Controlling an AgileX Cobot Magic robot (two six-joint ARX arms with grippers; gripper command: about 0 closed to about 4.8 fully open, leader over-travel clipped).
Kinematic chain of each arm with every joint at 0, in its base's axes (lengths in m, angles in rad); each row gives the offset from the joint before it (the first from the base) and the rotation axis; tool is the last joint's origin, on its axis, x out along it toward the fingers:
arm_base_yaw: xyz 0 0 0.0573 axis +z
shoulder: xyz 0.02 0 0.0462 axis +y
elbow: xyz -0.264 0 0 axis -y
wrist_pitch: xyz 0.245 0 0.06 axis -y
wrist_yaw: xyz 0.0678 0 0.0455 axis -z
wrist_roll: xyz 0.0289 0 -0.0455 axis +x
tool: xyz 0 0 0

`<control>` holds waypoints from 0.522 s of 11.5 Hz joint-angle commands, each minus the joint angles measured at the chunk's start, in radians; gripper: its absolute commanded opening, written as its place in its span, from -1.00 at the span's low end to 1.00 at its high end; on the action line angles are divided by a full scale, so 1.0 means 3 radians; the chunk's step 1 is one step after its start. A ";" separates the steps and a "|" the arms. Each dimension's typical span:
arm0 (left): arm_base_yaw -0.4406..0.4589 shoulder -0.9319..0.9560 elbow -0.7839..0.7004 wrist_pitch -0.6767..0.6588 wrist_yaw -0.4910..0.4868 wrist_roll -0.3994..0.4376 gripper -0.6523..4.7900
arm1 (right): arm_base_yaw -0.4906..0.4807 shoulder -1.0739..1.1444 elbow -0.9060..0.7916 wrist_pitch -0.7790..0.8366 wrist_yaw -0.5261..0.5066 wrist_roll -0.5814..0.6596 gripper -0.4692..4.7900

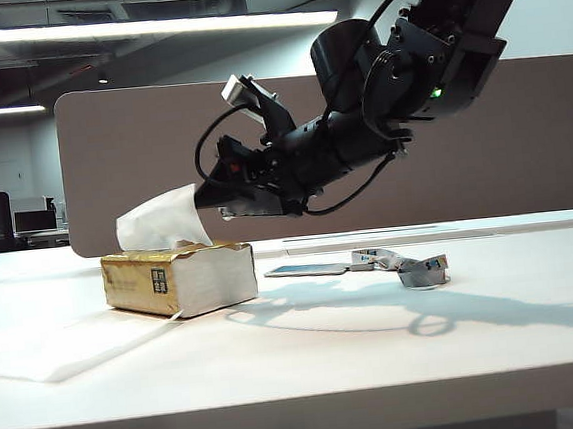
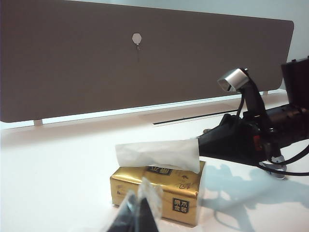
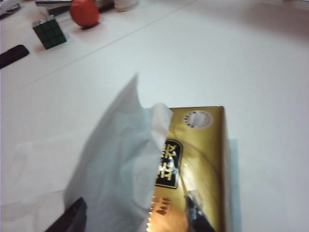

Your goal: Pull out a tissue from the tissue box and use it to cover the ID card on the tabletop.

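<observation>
The gold tissue box (image 1: 177, 279) (image 2: 159, 191) (image 3: 198, 159) lies on the white tabletop (image 1: 380, 367). A white tissue (image 1: 162, 220) (image 2: 157, 154) (image 3: 120, 169) stands up out of its top. My right gripper (image 1: 204, 207) (image 2: 200, 145) (image 3: 133, 210) reaches down from the right. It is open, one finger on each side of the tissue's edge. The pale ID card (image 1: 306, 269) lies flat to the right of the box, joined to a coiled lanyard (image 1: 412, 267). My left gripper (image 2: 137, 195) is shut and empty, raised well away from the box.
A long flat white sheet (image 1: 67, 349) lies under and in front of the box. A brown-grey partition (image 1: 522, 154) runs along the back. Beyond the box, the right wrist view shows a puzzle cube (image 3: 49, 33), a red round object (image 3: 84, 12) and a black item (image 3: 13, 54).
</observation>
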 commanded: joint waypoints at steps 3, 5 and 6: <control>-0.0003 0.0003 0.0014 0.0038 0.0001 0.0000 -0.78 | 0.0015 -0.0020 0.0013 0.0050 -0.0762 0.0015 0.16; -0.0003 0.0003 0.0014 0.0038 0.0001 -0.0001 -0.78 | 0.0067 -0.0023 0.0013 0.0015 -0.0785 0.0013 0.16; -0.0003 0.0003 0.0014 0.0038 0.0001 -0.0001 -0.78 | 0.0074 -0.0023 0.0013 0.0028 -0.0662 0.0013 -0.03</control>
